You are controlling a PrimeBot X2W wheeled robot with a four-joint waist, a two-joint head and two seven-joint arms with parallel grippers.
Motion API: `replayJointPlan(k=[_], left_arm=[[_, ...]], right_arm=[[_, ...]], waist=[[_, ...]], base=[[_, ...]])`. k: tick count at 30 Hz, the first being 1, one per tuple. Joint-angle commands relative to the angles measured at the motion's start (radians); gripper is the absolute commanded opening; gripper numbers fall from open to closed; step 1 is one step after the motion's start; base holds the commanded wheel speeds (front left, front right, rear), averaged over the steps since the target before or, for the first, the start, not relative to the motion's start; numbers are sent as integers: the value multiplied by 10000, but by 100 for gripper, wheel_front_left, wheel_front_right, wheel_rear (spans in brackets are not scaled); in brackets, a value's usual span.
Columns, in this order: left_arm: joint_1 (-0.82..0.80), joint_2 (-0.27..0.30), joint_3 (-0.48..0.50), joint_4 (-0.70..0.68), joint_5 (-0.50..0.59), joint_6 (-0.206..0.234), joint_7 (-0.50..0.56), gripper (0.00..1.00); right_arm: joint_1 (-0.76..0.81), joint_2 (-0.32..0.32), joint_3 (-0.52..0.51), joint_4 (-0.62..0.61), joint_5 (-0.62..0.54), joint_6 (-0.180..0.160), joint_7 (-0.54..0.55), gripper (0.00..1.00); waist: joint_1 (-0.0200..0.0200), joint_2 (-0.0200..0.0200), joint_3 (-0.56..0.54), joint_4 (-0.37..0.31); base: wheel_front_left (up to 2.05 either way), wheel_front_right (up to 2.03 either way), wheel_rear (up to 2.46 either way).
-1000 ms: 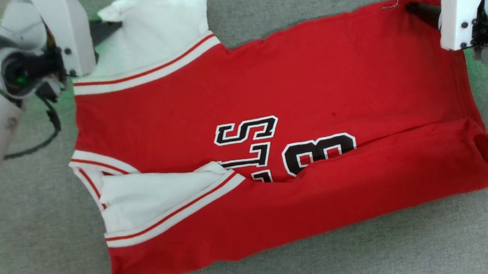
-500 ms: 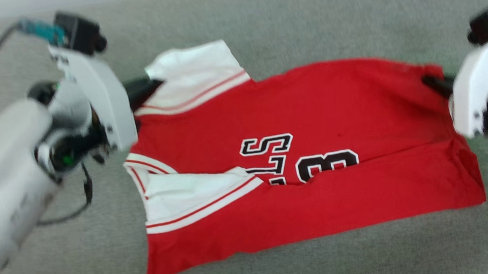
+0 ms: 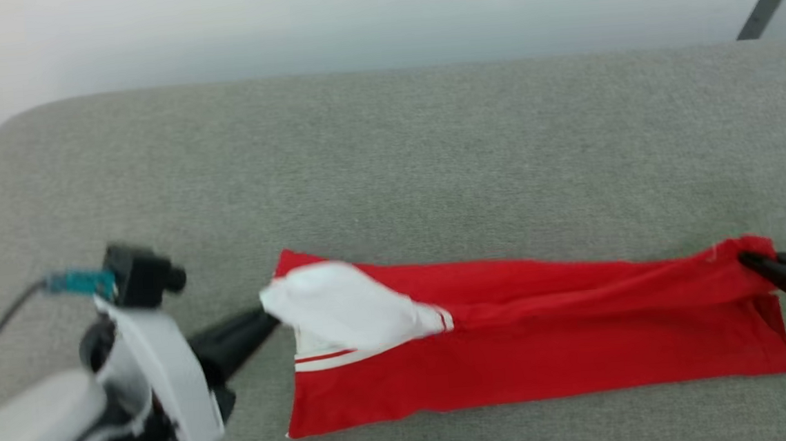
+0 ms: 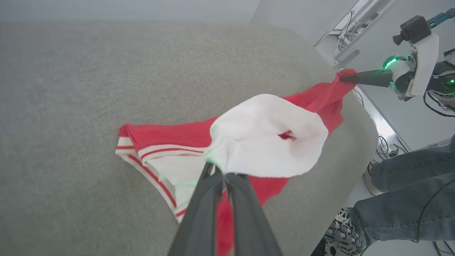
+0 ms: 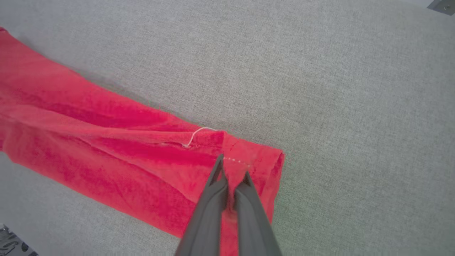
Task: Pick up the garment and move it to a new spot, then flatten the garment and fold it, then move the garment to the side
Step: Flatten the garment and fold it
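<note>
The red jersey T-shirt (image 3: pixel 548 362) with white sleeves and striped trim lies stretched as a long, narrow, doubled-over band on the near part of the grey fabric-covered worktop (image 3: pixel 388 151). The left pincer (image 3: pixel 266 318) is clamped tight on the shirt's white sleeve end. At the shirt's opposite end, the right pincer (image 3: pixel 747 261) is pinched closed on the red hem corner

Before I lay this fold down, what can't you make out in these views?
Head view: lower layers of the garment, covered by its folded top layer.
Head view: body of the right gripper, cut off by the right edge.
Left wrist view: fingertips of the left gripper, buried under the white sleeve.
</note>
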Motion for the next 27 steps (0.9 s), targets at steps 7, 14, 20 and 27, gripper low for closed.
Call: replayJointPlan(k=[7,14,20,27], left_arm=[[1095,-224,-312,-58,47,144,-860,0],[1295,-1272,-324,1290,80,125,-1480,0],[1078,-2127,-493,2721,483,77,-1771,6],[1032,-2579,-475,3478,301,10,-1993,44]], right_arm=[[1172,226,-856,22,14,4,-282,0],[1206,910,-1146,522,-539,4,-595,0],[1073,1399,-1067,1108,-836,4,-918,0],[1013,1370,-1021,1220,-637,4,-1080,100]], waist=[[0,0,168,191],[0,0,733,208],[0,0,959,259],[0,0,709,289]], base=[[0,0,0],[0,0,0],[0,0,0],[0,0,0]])
